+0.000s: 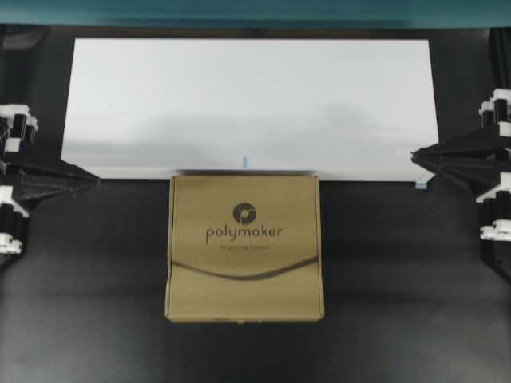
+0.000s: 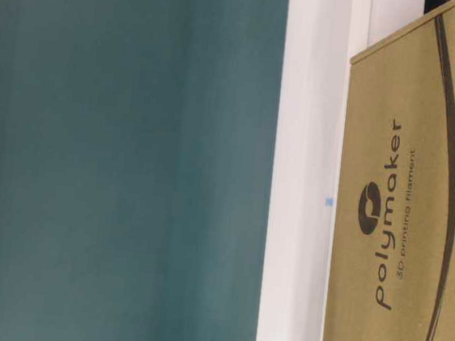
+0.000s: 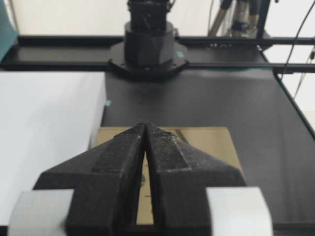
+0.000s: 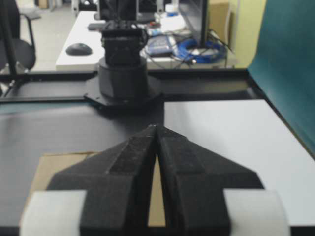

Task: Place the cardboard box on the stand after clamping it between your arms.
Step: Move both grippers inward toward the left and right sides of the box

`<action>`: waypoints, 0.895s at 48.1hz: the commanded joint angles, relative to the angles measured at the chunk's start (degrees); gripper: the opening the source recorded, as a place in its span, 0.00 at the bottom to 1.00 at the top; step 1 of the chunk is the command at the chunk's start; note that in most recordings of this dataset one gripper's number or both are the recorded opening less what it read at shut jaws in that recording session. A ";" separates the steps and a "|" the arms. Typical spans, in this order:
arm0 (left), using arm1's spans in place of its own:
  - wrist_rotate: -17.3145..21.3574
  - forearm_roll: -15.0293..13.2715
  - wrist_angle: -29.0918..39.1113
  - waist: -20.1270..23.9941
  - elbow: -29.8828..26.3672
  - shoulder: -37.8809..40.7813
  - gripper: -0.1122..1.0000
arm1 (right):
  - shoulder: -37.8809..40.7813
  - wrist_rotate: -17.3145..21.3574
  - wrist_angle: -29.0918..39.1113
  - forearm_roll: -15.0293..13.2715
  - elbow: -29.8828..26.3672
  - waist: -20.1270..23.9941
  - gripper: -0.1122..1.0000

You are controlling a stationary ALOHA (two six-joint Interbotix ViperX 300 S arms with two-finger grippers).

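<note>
Nearest the lower edge of the overhead view, on the black counter (image 1: 96, 319), lies the cardboard box (image 1: 244, 247), flat, with its "polymaker" print and round logo facing up and a curved dark line crossing its lower half. Its far edge sits at the near edge of the stand (image 1: 247, 104), about midway along that edge and just below a small light-blue mark (image 1: 245, 161); whether box and stand touch cannot be told from this view. At either side, well apart from the box and level with the stand's near edge, are the two arms: the left gripper (image 1: 94, 180) points inward from the left, and the right gripper (image 1: 415, 156) points inward from the right, close to the stand's near right corner. Neither touches the box. Both wrist views show the fingers (image 3: 123, 162) brought together to a narrow point with only a thin slit between them, holding nothing, and the right fingers (image 4: 135, 157) stand the same way. Beyond the box the white stand stretches wide and bare, and behind it runs a teal backdrop (image 1: 255, 9).
</note>
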 commanded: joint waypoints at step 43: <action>-4.57 2.37 38.67 -3.25 -9.32 22.24 0.21 | 23.47 11.16 38.67 2.64 -7.73 9.76 0.10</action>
